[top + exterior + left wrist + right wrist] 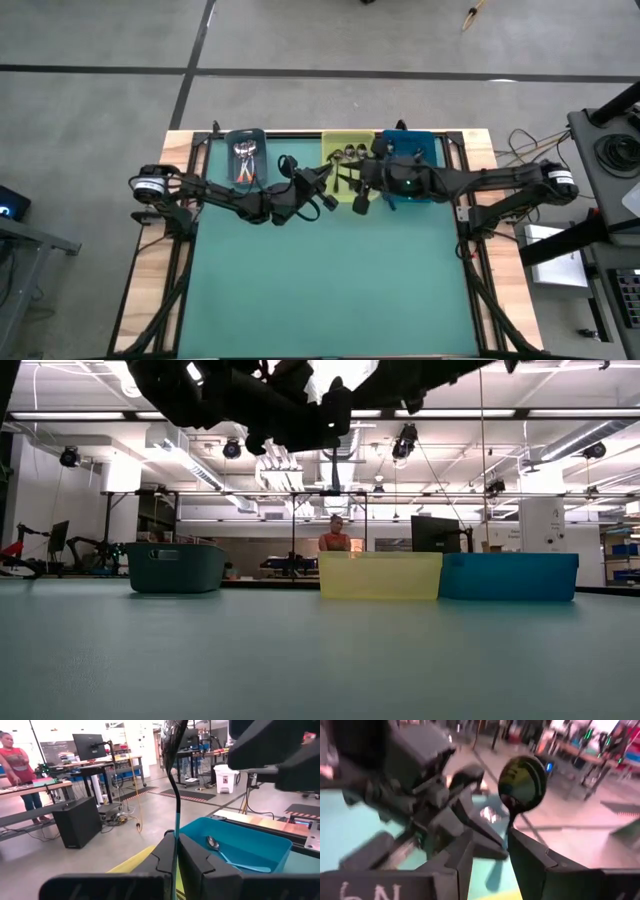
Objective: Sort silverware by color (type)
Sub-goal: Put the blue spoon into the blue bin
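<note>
My left gripper (176, 840) is shut on one piece of the silverware, a spoon (175, 780) that stands upright with its shiny bowl (522, 777) on top. It hovers over the near edge of the yellow bin (345, 165). My right gripper (489, 842) faces it from the right, open, and the spoon's neck rises just beside one of its fingers (530, 852). Orange-handled spoons lie in the dark bin (245, 155). Dark spoons lie in the yellow bin. A pale blue spoon (235, 860) lies in the blue bin (410, 152). My left gripper pinches the spoon's thin handle (176, 827) between its two fingers, which point level toward the table's right and lie across the handle. The spoon stands upright, bowl up, lifted clear of table and bins. My right gripper: I cannot tell whether a finger touches the spoon's neck (512, 822).
Three bins stand in a row along the table's far edge: dark (175, 567), yellow (380, 575), blue (510, 575). The green mat (330, 280) stretches toward the near edge. A person (17, 770) stands in the room beyond the table.
</note>
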You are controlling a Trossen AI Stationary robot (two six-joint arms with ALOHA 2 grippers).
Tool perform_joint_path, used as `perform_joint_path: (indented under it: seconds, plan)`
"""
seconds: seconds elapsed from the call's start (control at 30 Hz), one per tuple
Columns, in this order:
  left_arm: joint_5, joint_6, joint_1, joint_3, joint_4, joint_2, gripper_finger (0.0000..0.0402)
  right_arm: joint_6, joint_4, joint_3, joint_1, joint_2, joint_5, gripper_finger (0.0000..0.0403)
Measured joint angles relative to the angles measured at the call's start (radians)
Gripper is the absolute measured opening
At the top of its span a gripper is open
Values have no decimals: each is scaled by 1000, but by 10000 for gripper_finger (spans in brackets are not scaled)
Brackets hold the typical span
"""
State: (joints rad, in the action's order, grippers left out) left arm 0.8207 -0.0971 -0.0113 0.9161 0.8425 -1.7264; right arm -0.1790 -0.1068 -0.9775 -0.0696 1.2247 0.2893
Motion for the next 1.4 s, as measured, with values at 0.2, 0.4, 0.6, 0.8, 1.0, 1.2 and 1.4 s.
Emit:
perform_joint_path:
  seconds: [0.2, 0.4, 0.6, 0.8, 1.0, 1.2, 1.4]
  plan:
    - [0, 0, -1, 0, 8, 0, 0, 30, -339, 139, -3, 2, 36, 112]
    - [-52, 1, -1, 0, 51, -2, 0, 49, -431, 187, -3, 3, 52, 111]
    - [-75, -12, -1, 0, 116, -16, 0, 54, -430, 187, -3, 3, 52, 111]
    - [-98, -26, -2, 4, 159, -21, 0, 52, -422, 187, -3, 4, 52, 111]
    - [-100, -72, -3, 49, 123, -21, 0, 49, -422, 187, -3, 4, 52, 112]
    - [-104, -80, -3, 65, 97, -21, 0, 42, -422, 187, -3, 4, 53, 111]
    - [-127, -78, -3, 65, 90, -21, 0, 17, -430, 185, -3, 4, 53, 112]
